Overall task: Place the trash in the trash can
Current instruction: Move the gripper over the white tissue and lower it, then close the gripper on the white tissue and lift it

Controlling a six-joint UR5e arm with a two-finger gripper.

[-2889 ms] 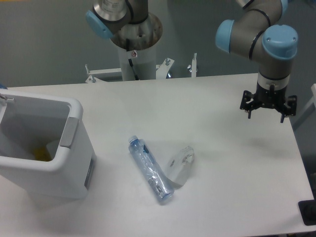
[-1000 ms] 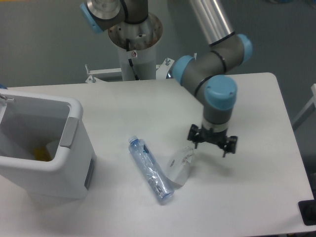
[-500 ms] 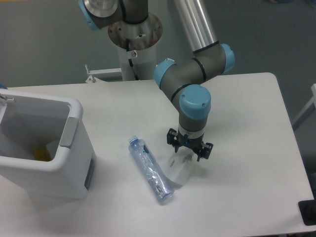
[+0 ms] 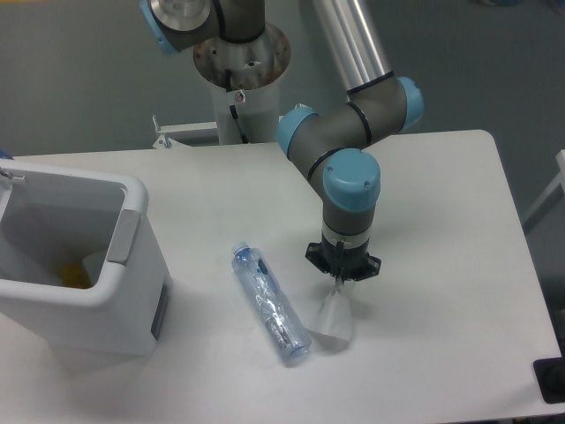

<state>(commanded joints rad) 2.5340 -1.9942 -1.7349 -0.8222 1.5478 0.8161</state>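
Camera view is showing the gripper [image 4: 341, 276] at frame centre, now lowered onto the cup [image 4: 334, 315]; half a second ago it was hovering slightly left with fingers spread. The fingers are now appearing to be pinched together on the cup's upper end, and the cup has shifted. The bottle [image 4: 269, 302] is lying unmoved, just left of it. The can [image 4: 132, 196] is standing at far left. Judgement: the grasp is being made; transport is pending.
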